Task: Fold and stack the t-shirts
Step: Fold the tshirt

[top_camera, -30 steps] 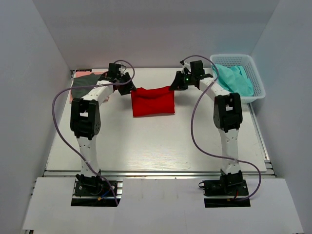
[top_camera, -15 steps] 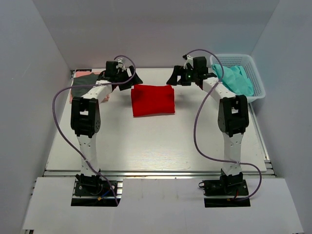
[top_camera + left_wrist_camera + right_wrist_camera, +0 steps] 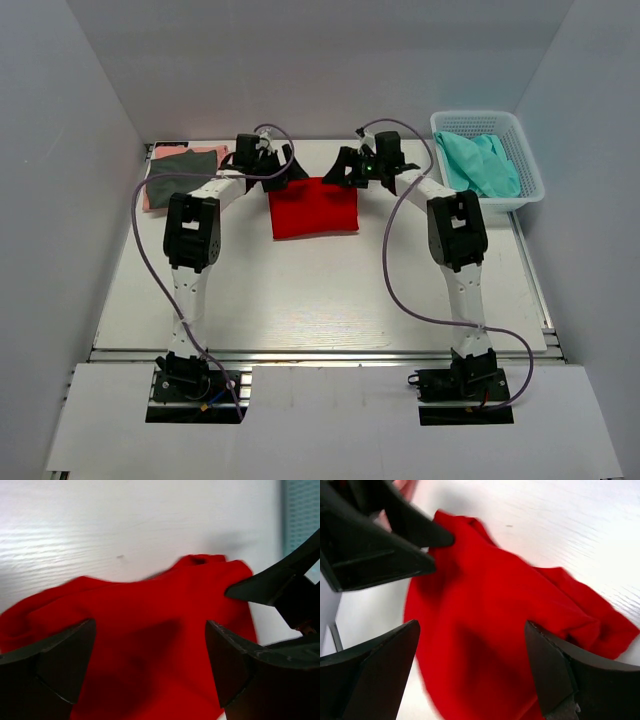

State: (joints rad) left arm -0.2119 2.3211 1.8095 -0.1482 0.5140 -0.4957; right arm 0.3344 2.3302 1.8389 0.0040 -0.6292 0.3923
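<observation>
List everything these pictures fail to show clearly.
- Top view: the red shirt's far edge is covered by the left gripper and the right gripper.
- Top view: the pink shirt lies almost wholly under the grey shirt.
- Top view: the teal cloth in the basket is too crumpled to identify.
- Both wrist views: the red shirt is blurred and cut off by the bottom edge.

The red t-shirt (image 3: pixel 313 207) lies folded into a compact, rectangular bundle, slightly rumpled along its far edge, at the far middle of the surface (image 3: pixel 320 290). In the far left corner, well apart, a dark grey t-shirt (image 3: pixel 182 161) lies flat upon a salmon pink t-shirt (image 3: pixel 149 197).
</observation>
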